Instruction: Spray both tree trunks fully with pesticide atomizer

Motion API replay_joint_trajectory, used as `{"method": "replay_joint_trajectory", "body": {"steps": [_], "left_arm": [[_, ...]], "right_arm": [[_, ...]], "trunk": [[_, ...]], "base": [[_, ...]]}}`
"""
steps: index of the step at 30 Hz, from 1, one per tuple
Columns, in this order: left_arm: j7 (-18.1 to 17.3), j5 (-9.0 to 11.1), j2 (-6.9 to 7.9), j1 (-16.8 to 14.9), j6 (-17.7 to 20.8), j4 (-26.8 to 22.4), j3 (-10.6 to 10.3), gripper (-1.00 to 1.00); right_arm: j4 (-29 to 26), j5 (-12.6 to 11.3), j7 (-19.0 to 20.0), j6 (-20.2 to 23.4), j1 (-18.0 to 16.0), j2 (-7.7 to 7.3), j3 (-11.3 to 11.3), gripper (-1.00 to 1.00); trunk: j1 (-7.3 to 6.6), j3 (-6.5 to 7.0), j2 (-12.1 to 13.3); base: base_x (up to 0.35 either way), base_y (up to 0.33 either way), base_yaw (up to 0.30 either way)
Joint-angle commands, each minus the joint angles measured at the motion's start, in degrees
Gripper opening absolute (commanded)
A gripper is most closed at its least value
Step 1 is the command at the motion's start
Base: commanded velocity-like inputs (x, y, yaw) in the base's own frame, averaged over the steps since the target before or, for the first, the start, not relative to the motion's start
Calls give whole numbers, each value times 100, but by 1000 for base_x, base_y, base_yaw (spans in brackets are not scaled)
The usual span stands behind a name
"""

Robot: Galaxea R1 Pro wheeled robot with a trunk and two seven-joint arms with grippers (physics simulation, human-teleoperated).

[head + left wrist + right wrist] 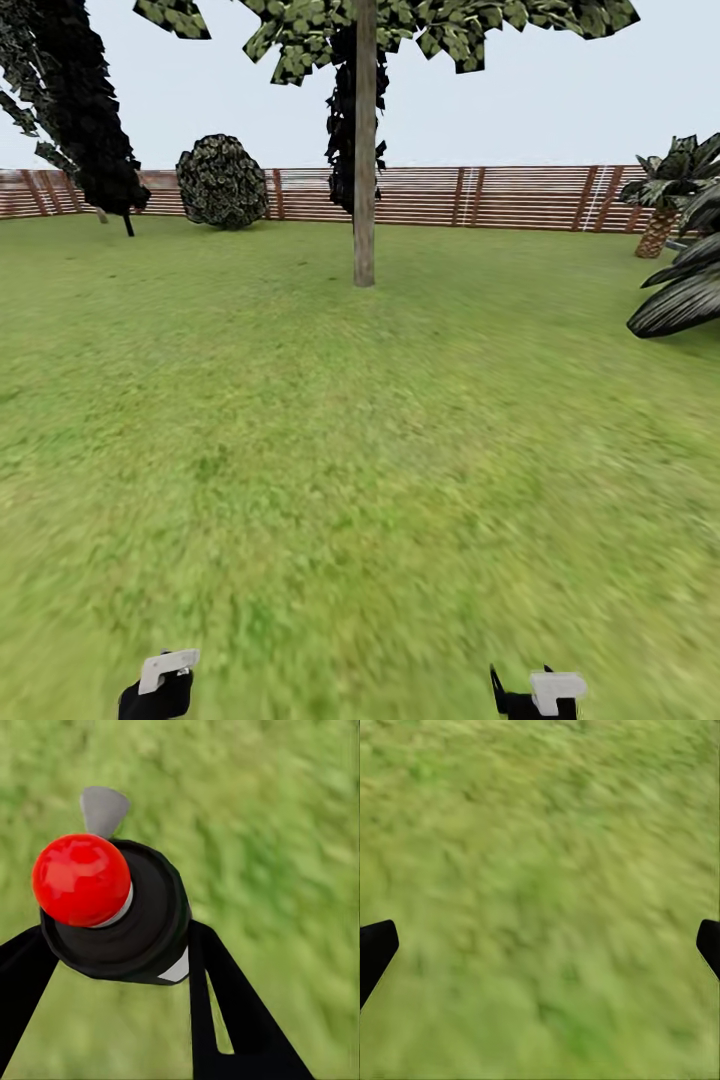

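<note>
In the left wrist view the pesticide atomizer (142, 915) sits between two black fingers (225, 1005), its red nozzle tip and grey trigger toward the camera. My left gripper (112, 945) is shut on it and shows low at the left of the head view (160, 690). My right gripper (540, 945) hangs open over bare grass, its tips far apart, and appears at the bottom right of the head view (535, 695). One tree (364, 150) with a straight grey-brown trunk stands ahead, well beyond both grippers, on the floor (360, 450) of green grass.
A brown slatted fence (500, 197) runs across the back. A dark conifer (85, 110) and a round shrub (222, 182) stand at the far left. A short palm (665, 200) and large dark fronds (690, 280) are at the right. Open lawn lies between me and the trunk.
</note>
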Motion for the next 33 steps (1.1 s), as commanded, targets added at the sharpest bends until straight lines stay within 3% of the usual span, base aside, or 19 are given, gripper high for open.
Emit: {"method": "replay_joint_trajectory", "body": {"steps": [1, 33], "left_arm": [[-32, 4, -2, -4, -17, 5, 32, -100], [-32, 4, -3, -4, -17, 5, 32, -100]], "right_arm": [[5, 3, -3, -17, -3, -1, 2, 100], [6, 3, -3, -17, -3, 0, 2, 100]], "trunk": [[2, -5, -2], [2, -5, -2]], "base": [[339, 0, 0], [339, 0, 0]]}}
